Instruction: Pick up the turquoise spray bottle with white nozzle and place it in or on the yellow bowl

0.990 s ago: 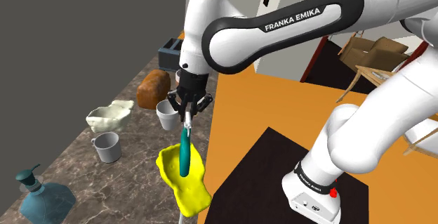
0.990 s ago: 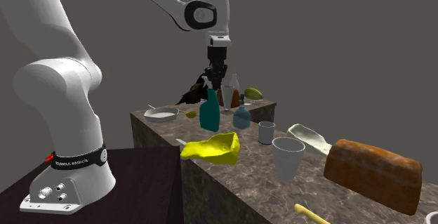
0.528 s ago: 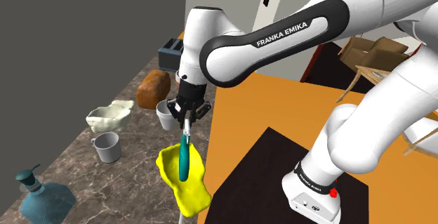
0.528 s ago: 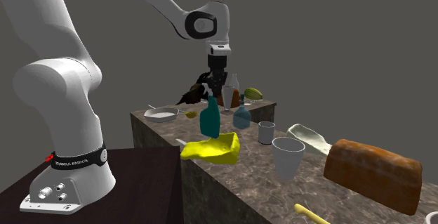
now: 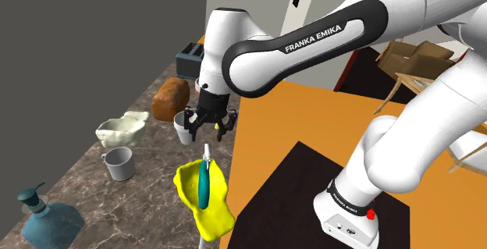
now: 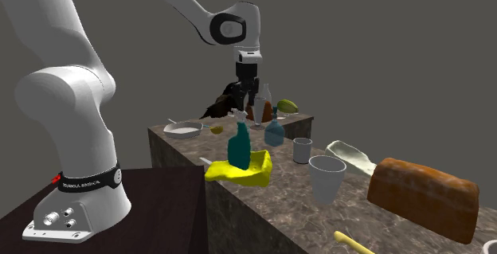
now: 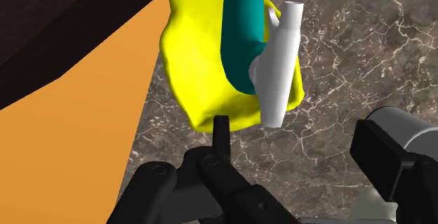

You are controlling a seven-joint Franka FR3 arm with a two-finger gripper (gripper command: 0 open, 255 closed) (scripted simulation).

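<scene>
- Half a second ago the gripper (image 5: 208,133) clasped the spray bottle (image 5: 202,185) by its nozzle; now its jaws stand spread apart with nothing between them.
- The bottle has dropped a little; it sits lower than before, just under the gripper and apart from it, with a gap showing between the fingertips and the nozzle in the second exterior view.
- The arm itself has hardly shifted; the gripper hangs over the same spot, pointing straight down.
- The bottle now stands in the yellow bowl (image 5: 212,215), directly below the gripper; in the second exterior view it looks upright, its base down inside the bowl's rim.
- The bowl has not moved; it lies at the edge of the dark marbled counter (image 5: 78,185), with the orange floor (image 5: 304,115) beyond that edge.
- The bottle's body is a deep turquoise, rounded and flattish, narrowing toward the top; from the wrist view it lies against the bowl's yellow inside.
- Its nozzle (image 7: 277,68) is pale grey-white, a long spray head with a small trigger, and it is the part nearest the gripper.
</scene>
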